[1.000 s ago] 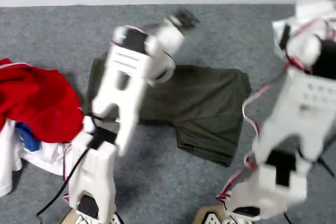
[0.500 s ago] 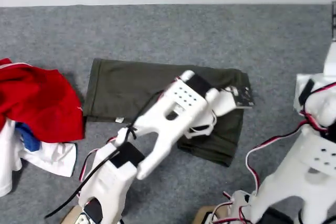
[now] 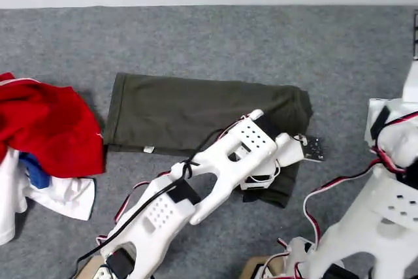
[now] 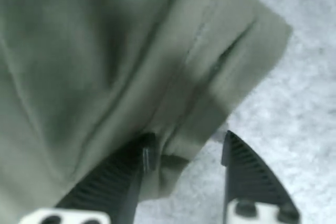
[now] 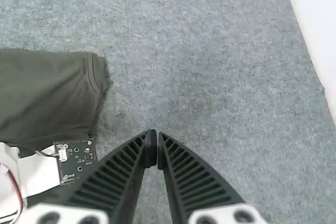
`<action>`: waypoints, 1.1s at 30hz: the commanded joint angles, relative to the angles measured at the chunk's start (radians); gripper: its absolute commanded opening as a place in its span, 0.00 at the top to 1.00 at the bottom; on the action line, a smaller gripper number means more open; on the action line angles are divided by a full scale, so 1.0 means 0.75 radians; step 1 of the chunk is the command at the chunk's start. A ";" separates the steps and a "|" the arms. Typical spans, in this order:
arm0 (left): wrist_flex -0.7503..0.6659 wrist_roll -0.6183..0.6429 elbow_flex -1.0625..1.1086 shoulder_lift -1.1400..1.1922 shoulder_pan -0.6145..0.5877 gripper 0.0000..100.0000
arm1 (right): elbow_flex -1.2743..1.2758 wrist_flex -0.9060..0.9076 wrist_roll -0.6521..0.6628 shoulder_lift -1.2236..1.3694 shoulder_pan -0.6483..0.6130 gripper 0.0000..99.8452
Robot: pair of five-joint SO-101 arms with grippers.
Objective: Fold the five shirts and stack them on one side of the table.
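The fold of the green shirt point(image 3: 183, 112) looks to be the step in hand: it lies mid-frame on the counter point(image 3: 261, 37), partly folded, while a red shirt point(image 3: 46, 125) and a white one point(image 3: 59, 197) sit heaped at the left edge. The left arm stretches low from the bottom left to the shirt's lower right corner. Its tool point(image 4: 188, 145) is open, one jaw on the cloth and one over the counter. Next it probably needs to pinch that edge and carry it across. The right tool point(image 5: 152, 140) hangs closed and empty over the counter at the right.
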 commanded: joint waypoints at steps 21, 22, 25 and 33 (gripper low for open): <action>0.137 0.023 -0.623 0.149 -0.125 0.99 | 0.002 0.050 -0.004 -0.030 0.017 0.99; 0.123 0.025 -0.637 0.160 -0.147 0.99 | 0.002 0.050 -0.006 -0.028 0.017 0.99; 0.068 0.027 -0.676 0.217 -0.198 0.99 | 0.004 0.050 -0.010 -0.024 0.013 0.99; 0.012 0.029 -0.915 0.397 -0.319 0.99 | 0.025 0.050 -0.012 -0.024 0.013 0.99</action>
